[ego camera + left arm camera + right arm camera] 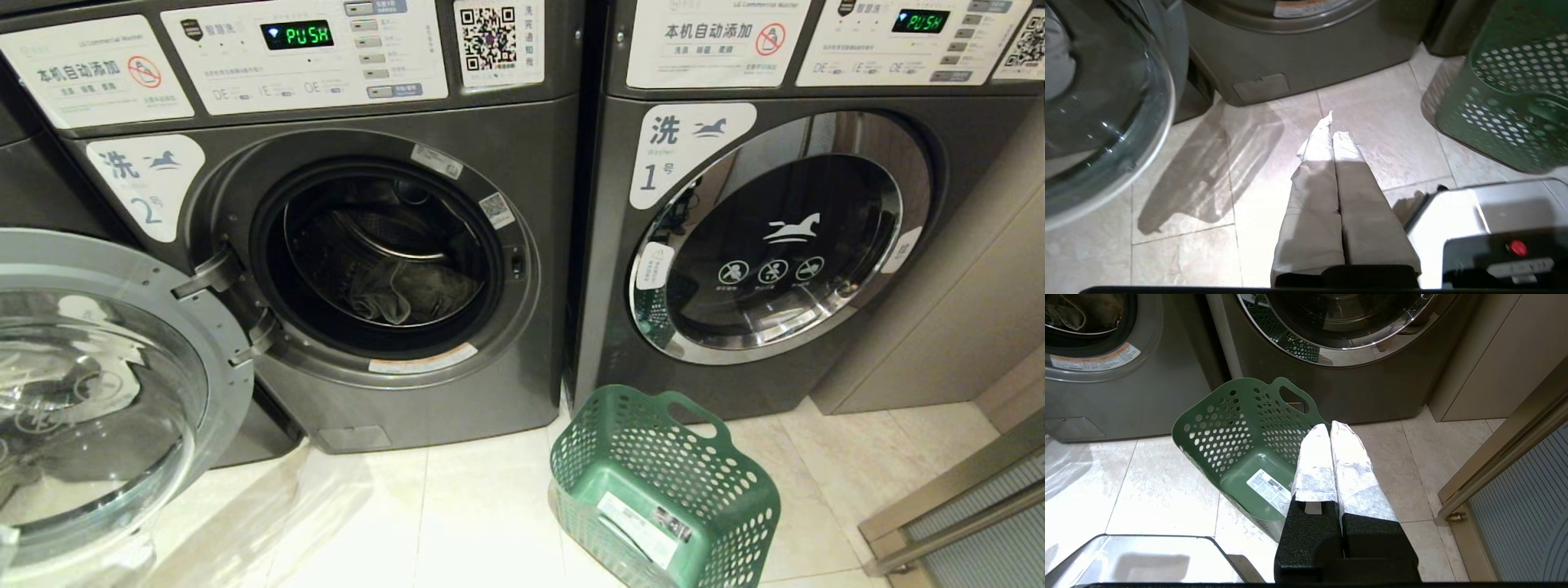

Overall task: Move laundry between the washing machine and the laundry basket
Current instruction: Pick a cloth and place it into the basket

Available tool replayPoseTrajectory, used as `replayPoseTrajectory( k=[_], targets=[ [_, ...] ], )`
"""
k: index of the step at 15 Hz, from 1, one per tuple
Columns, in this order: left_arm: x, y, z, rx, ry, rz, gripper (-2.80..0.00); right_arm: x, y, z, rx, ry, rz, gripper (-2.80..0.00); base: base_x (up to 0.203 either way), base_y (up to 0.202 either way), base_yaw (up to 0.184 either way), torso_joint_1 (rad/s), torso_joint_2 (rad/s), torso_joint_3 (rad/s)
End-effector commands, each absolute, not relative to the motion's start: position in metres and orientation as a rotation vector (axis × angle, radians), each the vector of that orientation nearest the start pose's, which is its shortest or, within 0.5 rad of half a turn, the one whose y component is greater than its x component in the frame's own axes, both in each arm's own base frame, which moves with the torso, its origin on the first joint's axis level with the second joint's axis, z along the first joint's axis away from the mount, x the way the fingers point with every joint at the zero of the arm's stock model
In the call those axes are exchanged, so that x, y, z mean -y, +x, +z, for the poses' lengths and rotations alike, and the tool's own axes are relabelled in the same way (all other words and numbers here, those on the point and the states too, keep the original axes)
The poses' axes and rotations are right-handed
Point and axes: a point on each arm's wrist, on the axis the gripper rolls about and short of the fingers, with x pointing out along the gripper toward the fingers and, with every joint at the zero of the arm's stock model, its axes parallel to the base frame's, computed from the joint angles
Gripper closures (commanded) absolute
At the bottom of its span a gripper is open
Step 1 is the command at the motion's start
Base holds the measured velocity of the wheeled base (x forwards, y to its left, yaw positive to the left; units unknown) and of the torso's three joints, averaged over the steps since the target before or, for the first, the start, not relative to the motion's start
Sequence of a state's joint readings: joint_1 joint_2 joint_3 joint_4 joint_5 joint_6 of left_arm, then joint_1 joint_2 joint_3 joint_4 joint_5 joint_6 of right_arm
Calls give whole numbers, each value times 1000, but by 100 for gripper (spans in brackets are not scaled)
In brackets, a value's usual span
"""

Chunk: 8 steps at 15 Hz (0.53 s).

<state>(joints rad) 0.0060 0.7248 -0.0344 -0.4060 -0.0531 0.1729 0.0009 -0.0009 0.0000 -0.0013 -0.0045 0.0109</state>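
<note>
both claws (1333,130) (1331,430) closed tight, holding nothing.

Pale tiled floor (457,506), three things standing on it.
Washer 2 (457,392) sits at the back left, door open; washer 1 (620,359) just beside it on the right, door closed. Green basket (718,498) stands on the tiles in front of the gap between them, nearer washer 1, apart from both, a white label on its inside bottom.
</note>
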Motion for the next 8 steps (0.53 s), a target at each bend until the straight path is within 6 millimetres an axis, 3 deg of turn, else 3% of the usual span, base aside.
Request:
replayPoseTrajectory(
  k=[1,4,8],
  targets=[
    [2,23,107,-164,159,-91,0,0,-23,76,3,11,-3,0,0,0,0,0,0,0],
    [2,-6,91,-110,129,-102,0,0,-23,76,3,11,-3,0,0,0,0,0,0,0],
    [1,-23,76,4,138,-54,0,0,-23,76,3,11,-4,0,0,0,0,0,0,0]
  ],
)
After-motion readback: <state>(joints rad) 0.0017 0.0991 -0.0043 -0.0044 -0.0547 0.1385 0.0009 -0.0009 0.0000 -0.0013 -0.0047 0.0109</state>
